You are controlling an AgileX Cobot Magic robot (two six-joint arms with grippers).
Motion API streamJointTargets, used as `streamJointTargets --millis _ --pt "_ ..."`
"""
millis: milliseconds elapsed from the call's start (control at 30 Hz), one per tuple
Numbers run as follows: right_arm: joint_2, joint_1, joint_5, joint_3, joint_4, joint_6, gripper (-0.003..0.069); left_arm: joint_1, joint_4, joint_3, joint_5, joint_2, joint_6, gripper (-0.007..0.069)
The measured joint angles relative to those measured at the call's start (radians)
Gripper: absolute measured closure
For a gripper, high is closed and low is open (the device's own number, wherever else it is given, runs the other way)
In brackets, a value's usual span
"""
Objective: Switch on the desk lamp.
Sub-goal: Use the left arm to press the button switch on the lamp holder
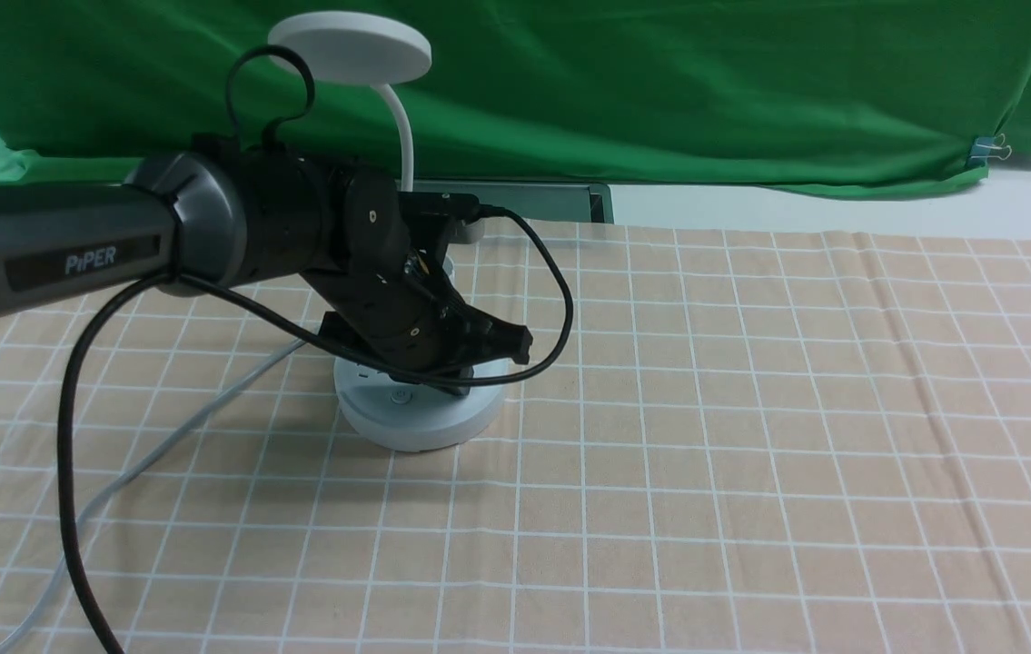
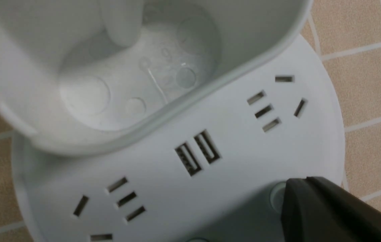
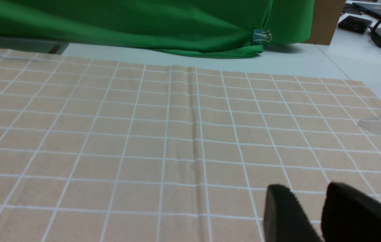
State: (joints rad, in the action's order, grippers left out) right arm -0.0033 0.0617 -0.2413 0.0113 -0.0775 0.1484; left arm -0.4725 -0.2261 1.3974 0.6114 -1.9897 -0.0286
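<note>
The white desk lamp stands at the left middle of the table, its flat disc head (image 1: pixel 350 45) on a curved gooseneck (image 1: pixel 403 136) above the round base (image 1: pixel 415 418). My left gripper (image 1: pixel 510 341) hangs low over that base. In the left wrist view its jaws are pressed together, and the shut left gripper (image 2: pixel 297 181) has its tip over a round button (image 2: pixel 275 196) near the base's rim (image 2: pixel 324 111), partly covering it. The oval cup holder (image 2: pixel 136 84), USB ports (image 2: pixel 197 153) and sockets show. My right gripper (image 3: pixel 307 195) is open over bare cloth, holding nothing.
The lamp's grey cord (image 1: pixel 161 445) trails to the near left across the beige checked tablecloth (image 1: pixel 751 454). My left arm's black cable (image 1: pixel 70 454) loops beside it. A green backdrop (image 1: pixel 660 91) with a binder clip (image 1: pixel 987 150) hangs behind.
</note>
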Motion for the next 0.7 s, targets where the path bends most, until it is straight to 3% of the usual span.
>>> streamJointTargets --millis 700 --pt "0.0 0.0 0.0 0.0 0.0 0.0 0.0418 0.0 0.012 -0.001 -0.02 0.031 -0.002 0.0623"
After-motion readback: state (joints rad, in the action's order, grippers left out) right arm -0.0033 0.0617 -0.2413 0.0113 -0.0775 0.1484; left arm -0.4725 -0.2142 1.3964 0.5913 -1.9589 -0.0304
